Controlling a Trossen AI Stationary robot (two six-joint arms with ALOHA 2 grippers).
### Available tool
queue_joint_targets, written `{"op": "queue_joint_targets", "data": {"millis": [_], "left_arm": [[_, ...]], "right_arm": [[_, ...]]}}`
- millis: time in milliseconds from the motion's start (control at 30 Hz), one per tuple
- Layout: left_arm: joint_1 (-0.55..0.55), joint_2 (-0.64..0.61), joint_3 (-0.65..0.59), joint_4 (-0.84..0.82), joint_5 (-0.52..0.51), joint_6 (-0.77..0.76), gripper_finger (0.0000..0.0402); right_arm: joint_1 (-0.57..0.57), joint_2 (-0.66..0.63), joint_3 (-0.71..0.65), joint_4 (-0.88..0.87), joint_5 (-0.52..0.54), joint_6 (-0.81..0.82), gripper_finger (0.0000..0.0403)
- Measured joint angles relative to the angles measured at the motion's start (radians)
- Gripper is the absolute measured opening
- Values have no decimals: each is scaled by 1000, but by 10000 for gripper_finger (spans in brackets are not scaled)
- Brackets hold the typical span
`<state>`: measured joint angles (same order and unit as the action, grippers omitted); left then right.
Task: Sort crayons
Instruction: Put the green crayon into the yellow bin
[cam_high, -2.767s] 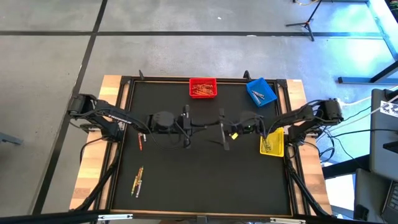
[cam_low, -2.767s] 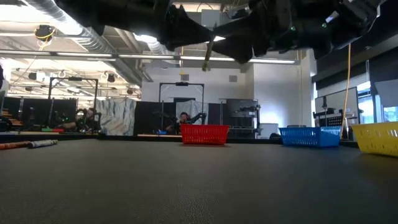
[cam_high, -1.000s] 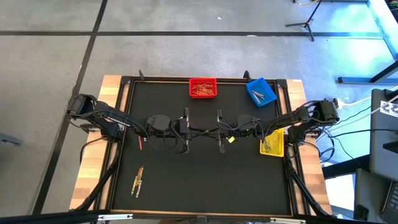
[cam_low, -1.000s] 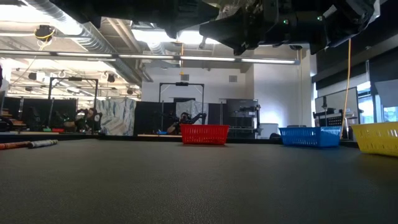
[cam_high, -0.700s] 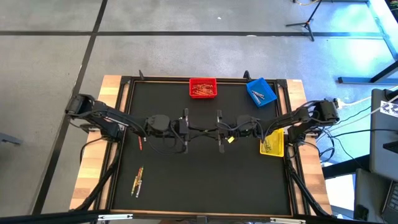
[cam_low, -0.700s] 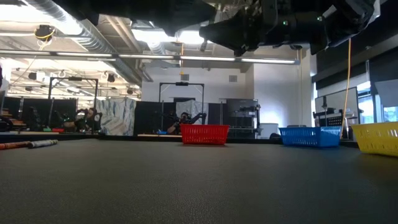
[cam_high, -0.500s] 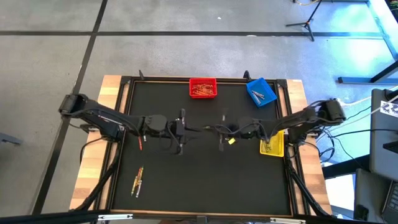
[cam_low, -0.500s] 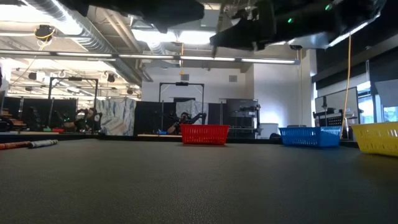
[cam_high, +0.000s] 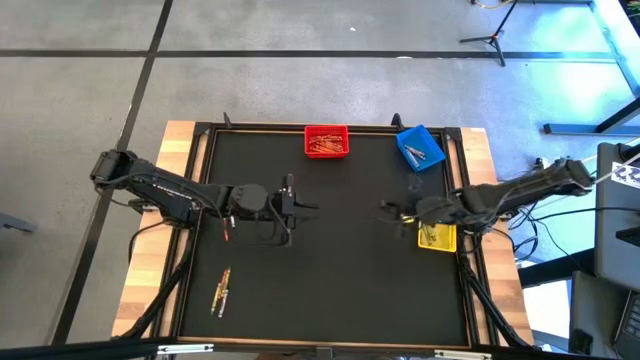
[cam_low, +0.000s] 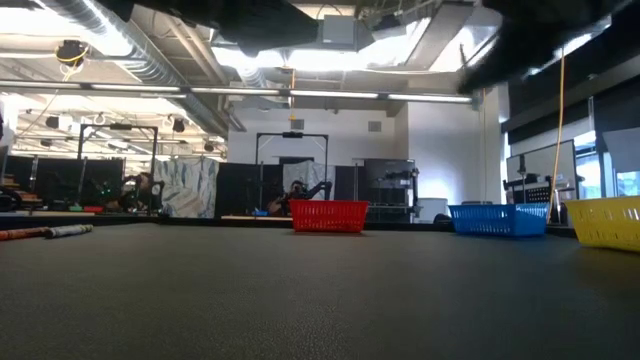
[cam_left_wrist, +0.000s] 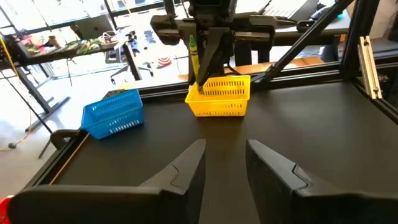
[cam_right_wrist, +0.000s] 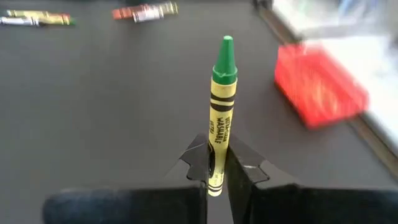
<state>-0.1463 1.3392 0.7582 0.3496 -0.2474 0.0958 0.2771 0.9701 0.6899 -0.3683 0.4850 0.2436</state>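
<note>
Right tool (cam_right_wrist: 216, 167) clenched on one green-tipped, yellow-green wrapped wax crayon (cam_right_wrist: 220, 106), gripped near its butt, long axis standing straight out from the fingers, tip away from the wrist. In the high view this tool (cam_high: 392, 214) sits over the right part of the black matted surface (cam_high: 330, 290), just beside the yellow plastic mesh bin (cam_high: 436, 236), which lies to its right and slightly nearer the front edge. Right arm is clearly the nearer one to that bin; my read is the drop turns on carrying the crayon sideways over the rim.

Left tool (cam_left_wrist: 224, 163) released, fingers apart, nothing between them, hanging over the left-centre of the surface, well apart from the right one.

Counts: three bins — yellow, a blue plastic bin (cam_high: 420, 147) at the back right, a red plastic bin (cam_high: 326, 141) at the back centre holding many crayons, too small to count. Loose crayons: a small cluster (cam_high: 220, 291) at front left, roughly two or three, plus two or three (cam_high: 226, 231) by the left arm, a red and a white one among them.
</note>
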Motion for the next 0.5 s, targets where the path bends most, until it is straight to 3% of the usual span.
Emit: {"op": "queue_joint_targets", "data": {"millis": [233,367,500], "left_arm": [[0,0,0,0,-2,-7,106],[1,0,0,0,-3,-7,106],[1,1,0,0,-3,-8,106]], "right_arm": [[-3,-137,0,-500,-149,463,29],[-2,-146,0,-669,-266,676,29],[-2,-125,-1,-761,-331,784,30]]}}
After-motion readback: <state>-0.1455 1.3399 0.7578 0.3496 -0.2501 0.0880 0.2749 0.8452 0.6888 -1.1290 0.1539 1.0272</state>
